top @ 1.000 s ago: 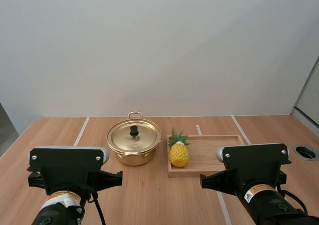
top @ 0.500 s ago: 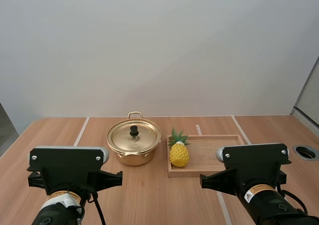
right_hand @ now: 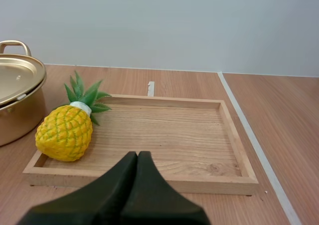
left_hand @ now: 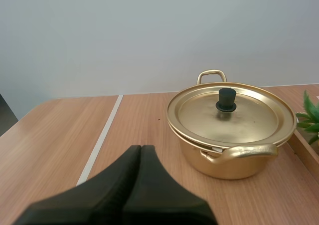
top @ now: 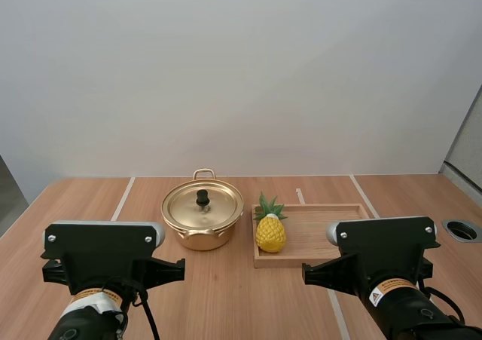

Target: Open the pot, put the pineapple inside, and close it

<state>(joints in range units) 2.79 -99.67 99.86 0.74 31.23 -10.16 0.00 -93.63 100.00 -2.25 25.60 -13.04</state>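
Note:
A gold pot (top: 202, 223) (left_hand: 232, 135) stands on the table with its lid (left_hand: 230, 114) on; the lid has a black knob (top: 202, 197). To its right a yellow pineapple (top: 270, 231) (right_hand: 67, 130) with green leaves lies at the left end of a wooden tray (top: 331, 234) (right_hand: 164, 140). My left gripper (left_hand: 141, 149) is shut on nothing, well short of the pot. My right gripper (right_hand: 137, 155) is shut on nothing in front of the tray's near rim.
Pale lines run across the wooden table (top: 226, 295). A round grommet hole (top: 461, 230) sits at the table's far right. Both arms' bases (top: 105, 268) stand at the near edge.

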